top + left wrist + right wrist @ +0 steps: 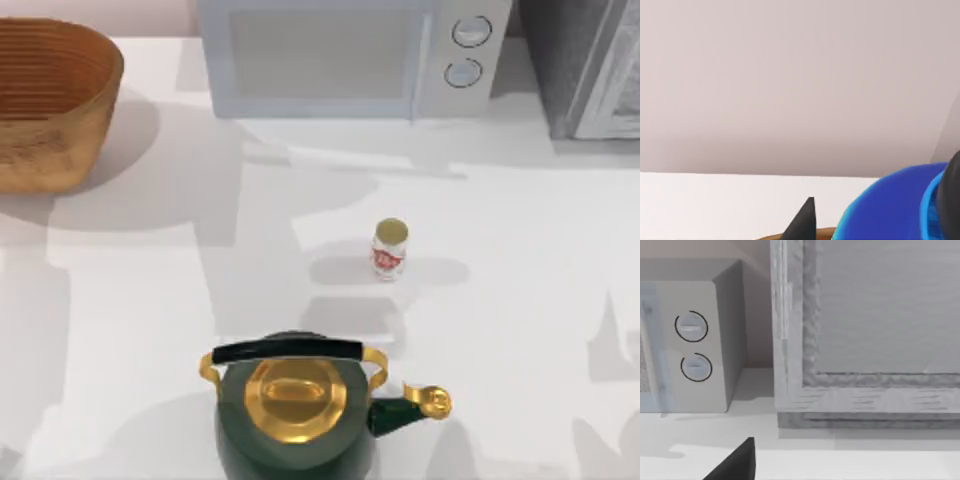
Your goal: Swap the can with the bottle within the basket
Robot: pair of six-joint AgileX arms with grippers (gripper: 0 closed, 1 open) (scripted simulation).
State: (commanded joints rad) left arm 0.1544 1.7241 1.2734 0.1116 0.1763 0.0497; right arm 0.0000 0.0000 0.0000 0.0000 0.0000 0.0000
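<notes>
The small white can (390,250), red-labelled with a gold cap, stands upright on the table near the middle. The tan wicker basket (60,110) sits at the far left, partly cut off by the view's edge. In the left wrist view the blue-turquoise bottle (890,212) fills the space between two dark fingers (804,222), and my left gripper (880,217) looks shut on it. A thin brown strip of the basket (810,234) shows just beneath. A dark tip of my right gripper (737,462) faces the back right of the table.
A dark green and gold kettle (295,415) stands at the front centre, close to the can. A white microwave (340,55) lines the back edge. A grey panelled block (590,65) occupies the back right corner.
</notes>
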